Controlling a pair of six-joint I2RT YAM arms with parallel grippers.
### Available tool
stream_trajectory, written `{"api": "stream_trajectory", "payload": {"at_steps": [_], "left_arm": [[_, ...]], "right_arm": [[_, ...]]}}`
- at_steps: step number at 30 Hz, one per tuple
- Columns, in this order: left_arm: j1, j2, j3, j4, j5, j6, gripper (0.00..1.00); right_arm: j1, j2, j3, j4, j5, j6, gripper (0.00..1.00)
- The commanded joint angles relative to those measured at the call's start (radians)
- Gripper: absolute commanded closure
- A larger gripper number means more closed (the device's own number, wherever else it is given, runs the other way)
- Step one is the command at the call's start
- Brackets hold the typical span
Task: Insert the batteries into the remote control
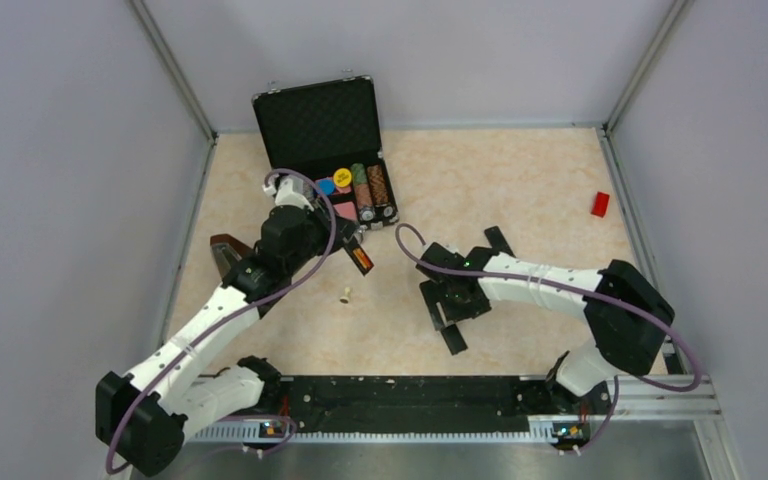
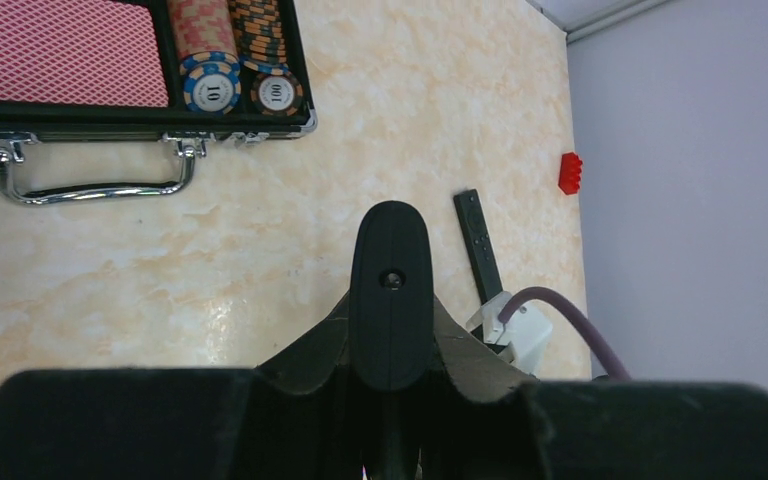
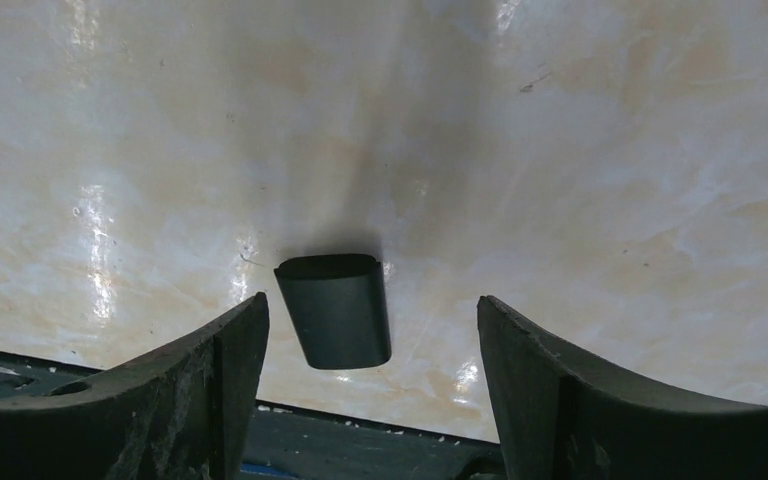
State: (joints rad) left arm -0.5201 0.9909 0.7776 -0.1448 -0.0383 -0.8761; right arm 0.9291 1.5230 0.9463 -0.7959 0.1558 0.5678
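My left gripper [image 1: 350, 248] [image 2: 390, 300] is shut on the remote control [image 1: 360, 258] [image 2: 390, 290], a black bar held above the table. In the left wrist view its rounded end points away from me. From above, a red-orange battery [image 1: 363, 262] shows in its open back. A small black back cover [image 1: 453, 338] [image 3: 335, 312] lies flat on the table. My right gripper [image 1: 450, 318] [image 3: 370, 305] hangs over the cover, open. Its two fingers stand wide on either side and touch nothing.
An open poker-chip case [image 1: 325, 140] [image 2: 140, 120] stands at the back. Another slim black bar [image 1: 497, 240] [image 2: 478, 245] lies by the right arm. A cream peg [image 1: 345, 297] lies mid-table, and a red block [image 1: 600, 204] [image 2: 569, 172] at the far right.
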Motion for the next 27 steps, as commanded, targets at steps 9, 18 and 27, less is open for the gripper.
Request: {"api": "stream_trajectory", "payload": {"at_steps": [9, 18, 27], "left_arm": [[0.027, -0.081, -0.037, -0.006, -0.046, 0.019, 1.0], [0.032, -0.13, -0.051, -0.011, -0.044, 0.009, 1.0], [0.032, -0.186, -0.085, 0.005, -0.045, -0.029, 1.0]], "right_arm": [[0.036, 0.113, -0.023, 0.069, -0.069, 0.012, 0.35], [0.032, 0.074, -0.058, 0.071, -0.007, 0.21, 0.74], [-0.07, -0.104, -0.087, 0.091, 0.105, 0.811, 0.67]]}}
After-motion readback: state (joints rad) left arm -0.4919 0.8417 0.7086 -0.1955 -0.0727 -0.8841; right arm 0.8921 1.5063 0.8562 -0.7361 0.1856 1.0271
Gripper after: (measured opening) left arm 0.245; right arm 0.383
